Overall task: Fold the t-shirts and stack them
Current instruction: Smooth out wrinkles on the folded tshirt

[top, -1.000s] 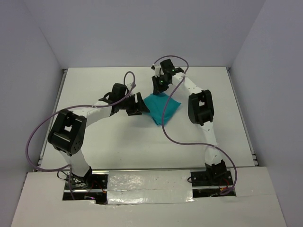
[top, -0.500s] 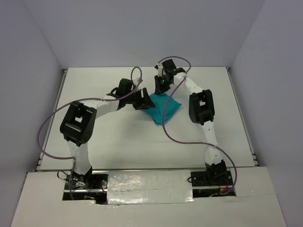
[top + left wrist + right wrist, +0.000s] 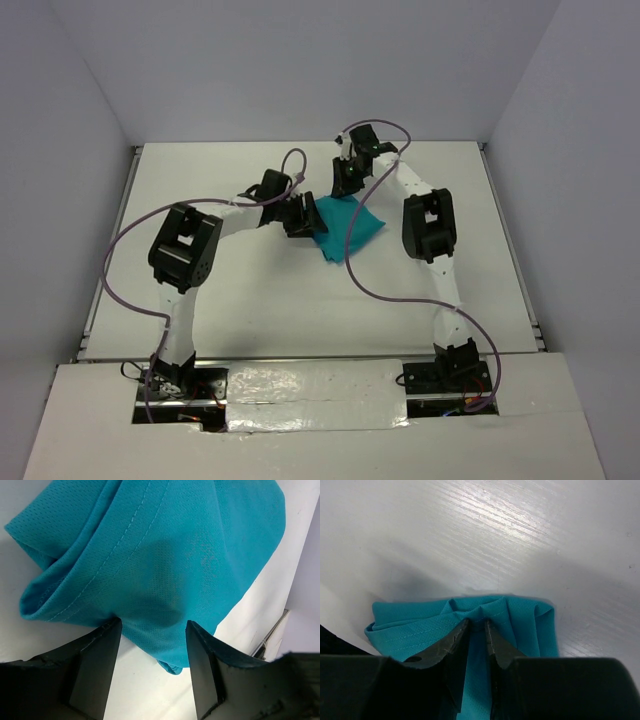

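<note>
Left gripper [image 3: 153,625] has slid in onto the shirt [image 3: 200,540], jaws wide astride its edge. Right gripper [image 3: 477,622] pinches a fold. Close left deep before lifting.

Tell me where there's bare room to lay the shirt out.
Bare table lies between the arms, nearer than the t-shirt, and right of the right arm. Crowded around the t-shirt's far side, where left gripper and right gripper work.

Soft, even light, with glare streaking the table [image 3: 520,525] in right wrist view.
</note>
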Controlling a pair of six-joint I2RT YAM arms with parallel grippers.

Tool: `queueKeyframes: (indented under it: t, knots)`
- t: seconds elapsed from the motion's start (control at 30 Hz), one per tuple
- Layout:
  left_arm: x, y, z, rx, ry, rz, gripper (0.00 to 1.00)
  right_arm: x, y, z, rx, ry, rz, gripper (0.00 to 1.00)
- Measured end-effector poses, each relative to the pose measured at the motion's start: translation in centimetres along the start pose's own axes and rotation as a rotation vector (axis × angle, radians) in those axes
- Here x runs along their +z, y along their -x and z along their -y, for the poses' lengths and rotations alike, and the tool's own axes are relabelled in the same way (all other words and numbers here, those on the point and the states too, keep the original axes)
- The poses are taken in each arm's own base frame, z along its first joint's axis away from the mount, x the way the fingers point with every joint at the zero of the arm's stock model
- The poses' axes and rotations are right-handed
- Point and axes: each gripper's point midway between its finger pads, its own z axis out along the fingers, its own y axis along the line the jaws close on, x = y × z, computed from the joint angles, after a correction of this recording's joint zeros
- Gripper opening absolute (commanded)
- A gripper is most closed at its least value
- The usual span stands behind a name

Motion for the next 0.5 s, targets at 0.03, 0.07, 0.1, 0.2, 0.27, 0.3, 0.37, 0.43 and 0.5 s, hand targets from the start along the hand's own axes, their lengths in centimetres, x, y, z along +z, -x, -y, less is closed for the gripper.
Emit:
queueKeyframes:
  t: [0.03, 0.07, 0.1, 0.2, 0.27, 0.3, 0.37, 0.43, 0.5]
  knots:
    - [0.0, 0.0, 0.0, -0.001, 0.003, 0.0, 0.67, 0.0, 0.0, 0.0, 0.003, 0.003, 0.0, 0.29]
    - [0.0, 0.0, -0.1, -0.001, 0.006, 0.001, 0.68, 0.1, 0.0, -0.1, 0.005, 0.016, 0.002, 0.33]
    - [0.0, 0.1, -0.1, 0.0, 0.008, 0.002, 0.68, 0.1, 0.0, 0.0, 0.011, 0.027, 0.006, 0.35]
    - [-0.3, 0.1, -0.1, 0.009, 0.012, 0.014, 0.69, -0.5, 0.0, -0.1, 0.019, 0.082, 0.027, 0.41]
    - [-1.0, 0.1, 0.1, 0.016, 0.023, 0.025, 0.7, -1.5, -0.1, 0.1, 0.026, 0.107, 0.034, 0.48]
    - [-1.4, 0.3, 0.4, 0.022, 0.026, 0.033, 0.7, -2.1, 0.0, 0.2, 0.026, 0.121, 0.041, 0.49]
    - [-2.7, 1.0, 1.7, 0.056, 0.01, 0.064, 0.7, -3.7, 0.4, 0.0, 0.017, 0.148, 0.06, 0.51]
    - [-4.4, 1.9, 3.7, 0.087, -0.02, 0.103, 0.7, -6.1, 1.3, -0.4, -0.009, 0.172, 0.102, 0.51]
    - [-6.4, 2.8, 5.9, 0.122, -0.063, 0.15, 0.7, -8.0, 2.0, -1.0, -0.039, 0.194, 0.139, 0.51]
